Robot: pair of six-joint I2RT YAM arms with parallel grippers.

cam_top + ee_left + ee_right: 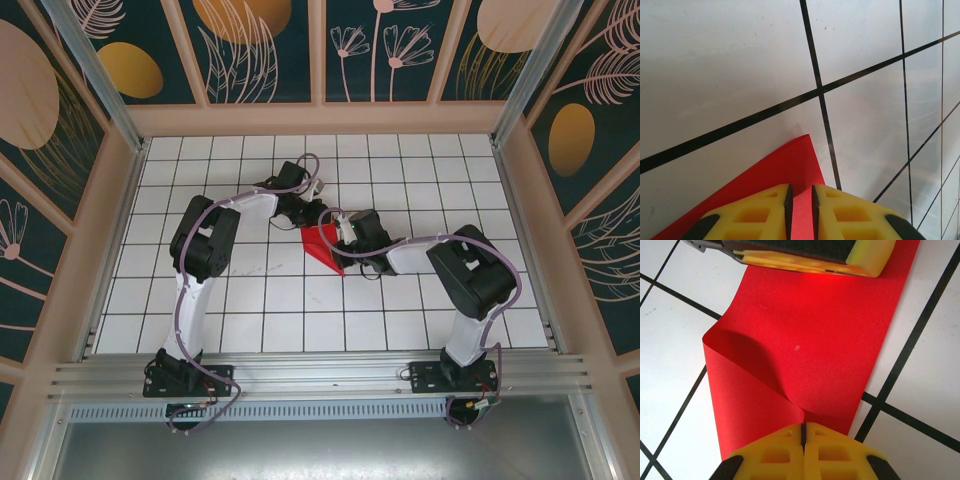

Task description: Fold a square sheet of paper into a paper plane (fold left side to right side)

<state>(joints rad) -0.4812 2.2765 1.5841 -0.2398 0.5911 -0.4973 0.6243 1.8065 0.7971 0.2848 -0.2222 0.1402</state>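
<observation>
The square sheet of paper (pixel 322 246) is bright red and lies partly folded on the white grid table (pixel 250 300) between the arms. In the right wrist view the paper (pixel 815 340) has a left flap folded over. The flap's slanted edge runs down to my right gripper (pixel 803 426), which is shut with its tips pressing on the sheet. My left gripper (pixel 800 192) stands on the paper's (pixel 790 165) far corner, jaws a narrow gap apart, with flat red paper showing through the gap. From above, the left gripper (pixel 306 218) is just behind the sheet and the right gripper (pixel 340 244) is at its right edge.
Wooden walls with leaf-patterned panels (pixel 320 50) enclose the table on three sides. A metal rail (pixel 320 375) carries both arm bases at the near edge. Open tiles lie to the left, right and front of the paper.
</observation>
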